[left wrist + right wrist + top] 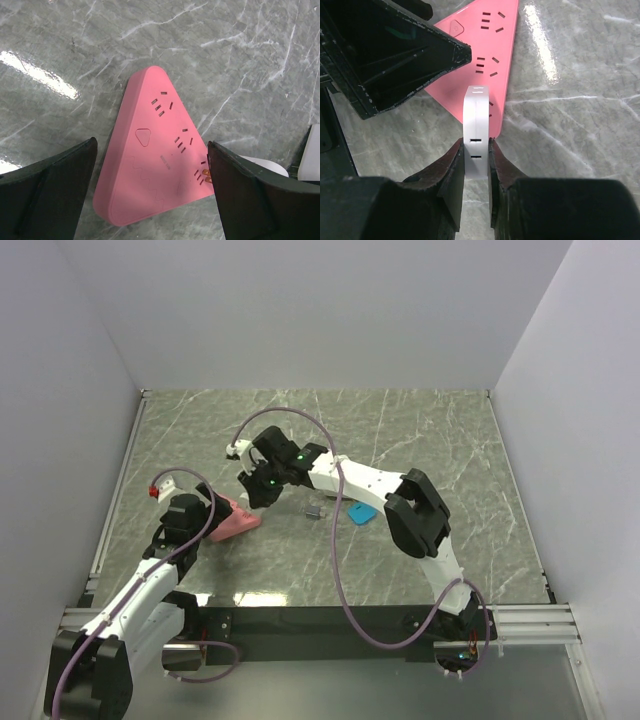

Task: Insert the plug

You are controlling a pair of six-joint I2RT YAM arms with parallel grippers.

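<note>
A pink triangular power strip (238, 520) lies flat on the marble table, sockets up; it also shows in the left wrist view (150, 165) and the right wrist view (487, 55). My left gripper (151, 145) is open, one finger on each side of the strip just above it; it also shows in the top view (212, 516). My right gripper (476, 146) is shut on a white plug (475, 120) and holds it over the strip's near corner; it also shows in the top view (256, 490). The plug's brass prongs (205, 174) sit at the corner socket, beside my left gripper's right finger.
A small blue object (361, 512) and a small grey object (314, 511) lie on the table right of the strip. My left gripper's finger (405, 55) hangs close to the plug on its left. White walls close in the table.
</note>
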